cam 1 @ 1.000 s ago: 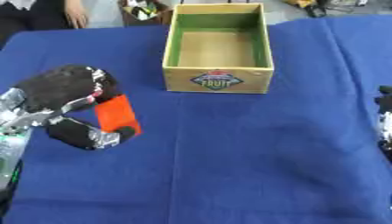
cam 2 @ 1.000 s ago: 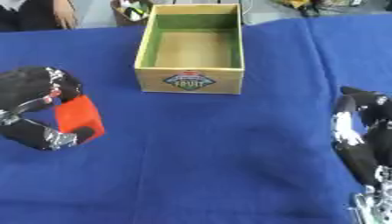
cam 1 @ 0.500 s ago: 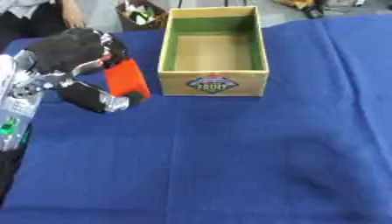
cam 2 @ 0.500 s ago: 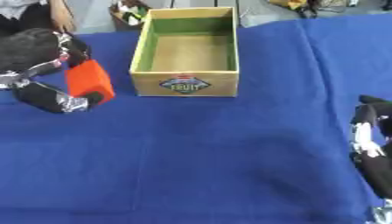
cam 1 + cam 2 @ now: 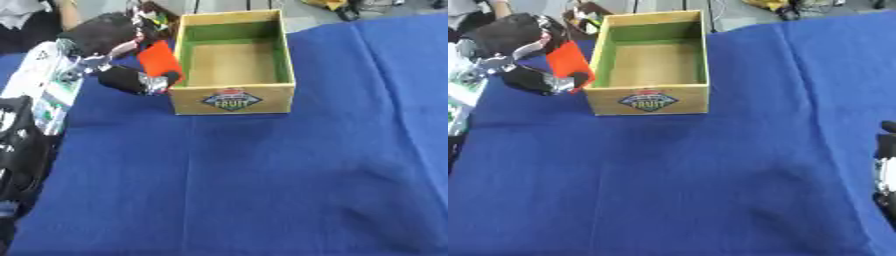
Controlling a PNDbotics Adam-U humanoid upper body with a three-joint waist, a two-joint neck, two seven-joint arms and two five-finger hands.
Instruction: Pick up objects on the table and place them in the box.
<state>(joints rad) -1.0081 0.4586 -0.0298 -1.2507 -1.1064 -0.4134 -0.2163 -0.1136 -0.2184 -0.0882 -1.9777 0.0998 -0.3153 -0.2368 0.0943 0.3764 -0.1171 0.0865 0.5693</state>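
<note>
An orange-red block (image 5: 161, 62) is held in my left hand (image 5: 112, 46), whose fingers and thumb curl round it. The hand hangs just left of the wooden box (image 5: 231, 98), with the block right at the box's left wall near its top edge. The box is open, green inside along the walls, with nothing in it and a fruit label on its front. My right hand (image 5: 885, 172) shows only as a dark sliver at the right edge in the right eye view; its fingers cannot be made out.
A blue cloth (image 5: 262, 180) covers the table. Beyond the far edge lie dark clutter (image 5: 154, 14) and a yellowish thing (image 5: 325, 4). My left arm (image 5: 44, 95) runs down the left side.
My left hand has carried the orange-red block up and to the right, from the middle left of the table to the box's left wall. The camera has shifted too. The right hand has moved toward the edge.
</note>
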